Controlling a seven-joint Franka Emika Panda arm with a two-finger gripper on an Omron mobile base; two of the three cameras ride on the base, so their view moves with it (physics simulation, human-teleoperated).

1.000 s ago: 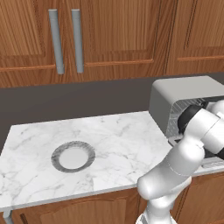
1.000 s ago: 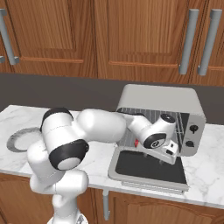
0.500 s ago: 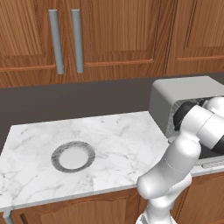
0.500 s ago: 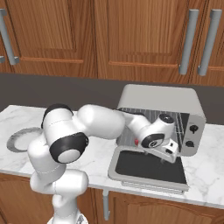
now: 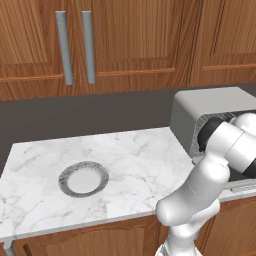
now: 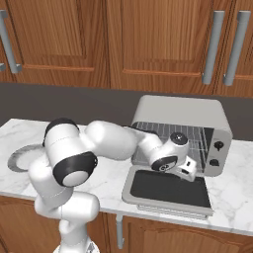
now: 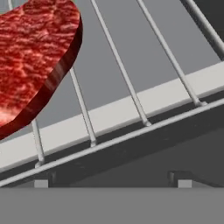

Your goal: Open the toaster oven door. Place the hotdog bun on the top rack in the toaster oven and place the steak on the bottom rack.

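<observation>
The light grey toaster oven (image 6: 178, 108) (image 5: 210, 102) stands at the counter's right end. The toaster oven door (image 6: 168, 189) is folded down flat in front of it. My gripper (image 7: 112, 183) (image 6: 190, 167) reaches into the oven mouth just above the door, open, with nothing between its tips. The red steak (image 7: 30, 57) lies flat on the wires of the bottom rack (image 7: 122, 74), ahead of the gripper and off to one side, clear of the fingers. The top rack (image 6: 163, 129) shows as a wire grid higher in the cavity. The hotdog bun is out of view.
A round grey-rimmed plate (image 5: 83, 179) (image 6: 17, 160) sits on the marble counter (image 5: 135, 155) to the left of the oven. Wooden cabinets with long grey handles (image 5: 75, 47) hang above. Two black knobs (image 6: 217, 153) sit on the oven's right front.
The jaws have spread wider over the last second. The steak rests free on the rack. The arm has shifted only slightly.
</observation>
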